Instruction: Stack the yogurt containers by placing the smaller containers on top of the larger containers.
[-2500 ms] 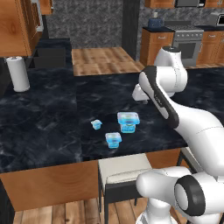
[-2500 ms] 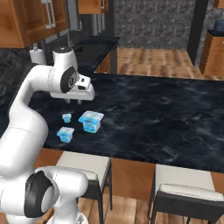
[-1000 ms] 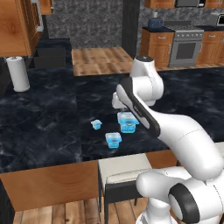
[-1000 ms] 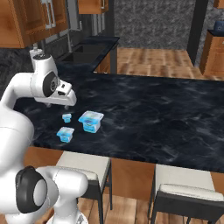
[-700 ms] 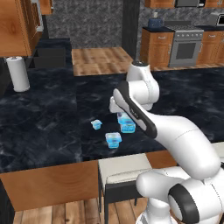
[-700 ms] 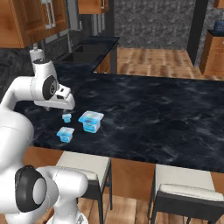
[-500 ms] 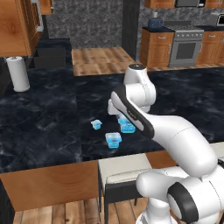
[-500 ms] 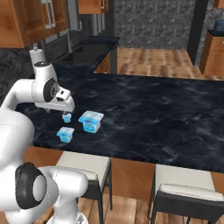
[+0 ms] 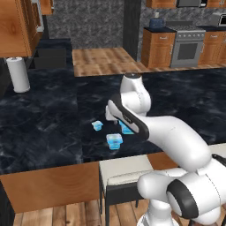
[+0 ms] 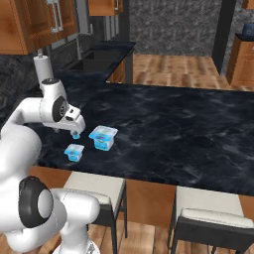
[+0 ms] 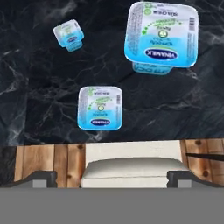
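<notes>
Arm swung left and down over the last few seconds; gripper [image 10: 74, 126] now hangs low over the 3 tubs near the front edge of the worktop [image 10: 188, 124], jaws wide apart, nothing held.

Layout: largest tub [image 11: 160, 36] sits a little in from the front edge; medium tub [image 11: 99, 107] is closest to that edge, just above the stool [image 11: 131, 168]; tiny tub [image 11: 69, 35] lies off to the side of both. All 3 apart, none touching, lids up. In the right base view the gripper covers the tiny tub, with the largest tub [image 10: 103, 137] just beside it and the medium tub [image 10: 75, 152] nearer the edge.

Step, my read: still approach, no stacking done, 0 of 2 placed. Next likely: centre over the medium tub, line the fingers up with 2 opposite sides, descend and close. It goes on the largest first, tiny one last. Paper towel roll [image 9: 19, 74] is far off, not a concern.
</notes>
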Available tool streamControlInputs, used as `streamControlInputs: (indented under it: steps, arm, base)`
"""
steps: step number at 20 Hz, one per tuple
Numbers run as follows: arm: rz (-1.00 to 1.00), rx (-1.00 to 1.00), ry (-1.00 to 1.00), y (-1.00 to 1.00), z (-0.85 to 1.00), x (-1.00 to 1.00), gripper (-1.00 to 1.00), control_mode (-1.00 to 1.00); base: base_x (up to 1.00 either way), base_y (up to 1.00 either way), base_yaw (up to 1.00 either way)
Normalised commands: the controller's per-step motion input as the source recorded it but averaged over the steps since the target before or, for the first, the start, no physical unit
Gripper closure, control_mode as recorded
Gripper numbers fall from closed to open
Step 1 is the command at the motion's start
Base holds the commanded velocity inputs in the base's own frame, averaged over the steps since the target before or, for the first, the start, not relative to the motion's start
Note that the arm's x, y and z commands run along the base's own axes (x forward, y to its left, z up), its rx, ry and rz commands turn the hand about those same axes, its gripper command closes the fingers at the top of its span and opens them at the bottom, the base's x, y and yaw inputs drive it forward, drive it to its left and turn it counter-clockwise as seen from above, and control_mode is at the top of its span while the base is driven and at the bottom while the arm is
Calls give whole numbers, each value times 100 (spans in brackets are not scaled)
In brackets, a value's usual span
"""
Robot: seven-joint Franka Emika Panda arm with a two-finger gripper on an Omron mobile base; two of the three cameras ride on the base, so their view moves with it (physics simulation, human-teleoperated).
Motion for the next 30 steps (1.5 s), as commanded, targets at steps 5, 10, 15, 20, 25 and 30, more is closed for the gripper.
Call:
streamControlInputs:
  steps: [5, 10, 15, 20, 25, 30]
  arm:
    - [0, 0, 4, 0, -18, 6, -100, -100]
    - [0, 0, 5, 0, -20, 5, -100, -100]
    - [0, 0, 7, 3, -20, 1, -100, -100]
    - [0, 0, 5, 11, -22, 10, -100, -100]
    - [0, 0, 3, 4, -17, 13, -100, -100]
    - [0, 0, 3, 0, -9, 16, -100, -100]
  base:
    - [0, 0, 0]
    - [0, 0, 0]
    - [0, 0, 0]
    - [0, 0, 0]
    - [0, 0, 0]
    - [0, 0, 0]
